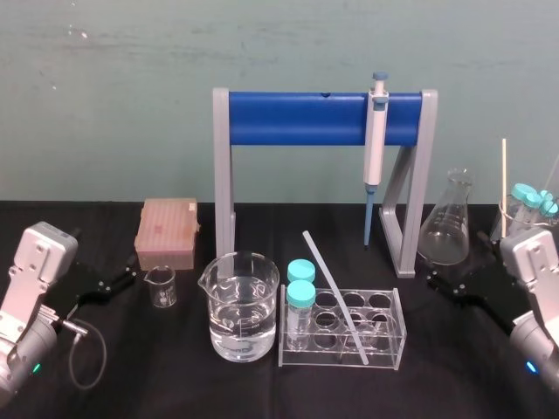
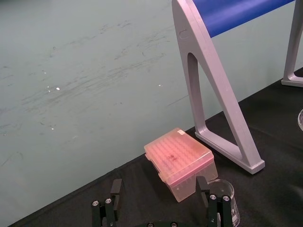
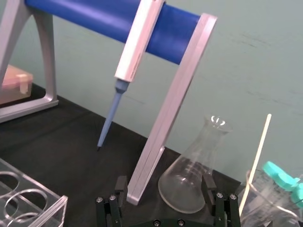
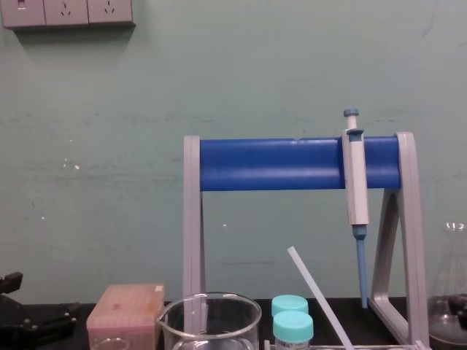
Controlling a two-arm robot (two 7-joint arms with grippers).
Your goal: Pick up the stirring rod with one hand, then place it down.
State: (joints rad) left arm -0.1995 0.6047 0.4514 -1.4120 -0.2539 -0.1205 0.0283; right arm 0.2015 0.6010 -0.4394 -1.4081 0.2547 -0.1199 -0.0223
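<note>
Grippers sat low and empty, jaws apart: the black blocky left gripper (image 2: pixel 158 188) by the black table's left edge, the matching right gripper (image 3: pixel 163 187) near the glass conical flask (image 1: pixel 445 229). Between them, well apart from both, the long translucent-white stirring rod (image 1: pixel 336 297) leaned in the clear plastic tube rack (image 1: pixel 400 336), untouched; I judged that pick-up and set-down were both yet to do.

Soft, even, moderately bright light leaves the far wall (image 1: pixel 105 87) flat, without hard shadows. The black tablecloth (image 1: pixel 175 384) soaks up light, so cast shadows barely register. Small glints sit on the beaker (image 1: pixel 240 288), the flask (image 1: pixel 445 231) at right and the tube rack (image 1: pixel 384 356); the stirring rod (image 1: pixel 334 292) shows pale.
</note>
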